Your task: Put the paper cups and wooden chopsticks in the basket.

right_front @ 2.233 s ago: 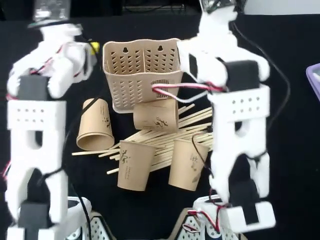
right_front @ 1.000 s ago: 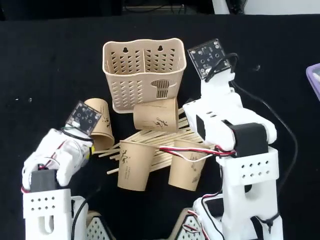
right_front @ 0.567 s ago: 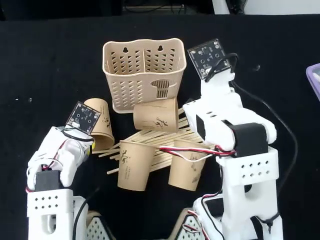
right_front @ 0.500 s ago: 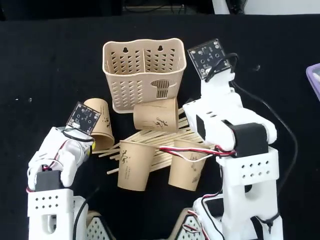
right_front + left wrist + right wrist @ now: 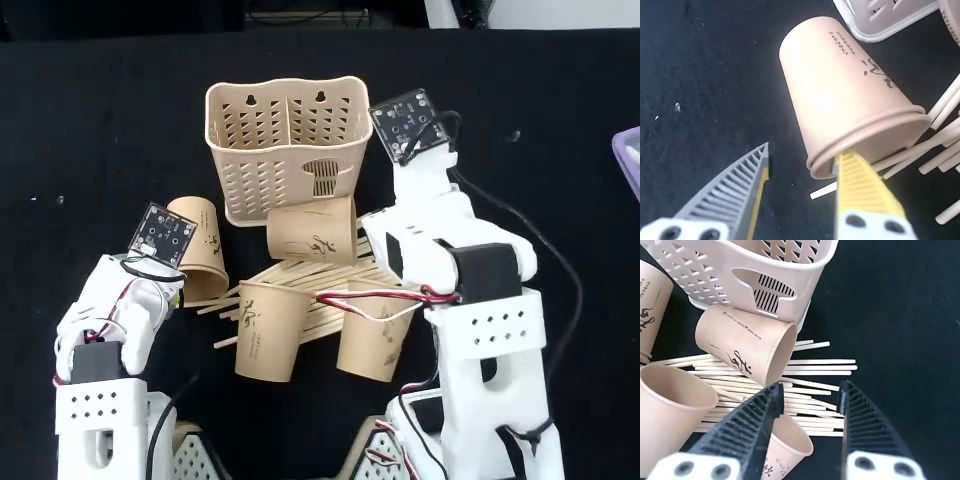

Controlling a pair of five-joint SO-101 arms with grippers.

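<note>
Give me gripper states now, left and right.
Left gripper: open, holding nothing, by the rim of a fallen paper cup.
Right gripper: open, holding nothing, above the wooden chopsticks.

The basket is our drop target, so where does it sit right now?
In the high view the basket sits at the far middle of the table, a tipped paper cup lying just in front of it.

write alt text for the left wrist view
The open left gripper hangs at the rim of a tan paper cup lying on its side on the black table, wooden chopsticks beside it and a corner of the beige plastic basket beyond.
</note>
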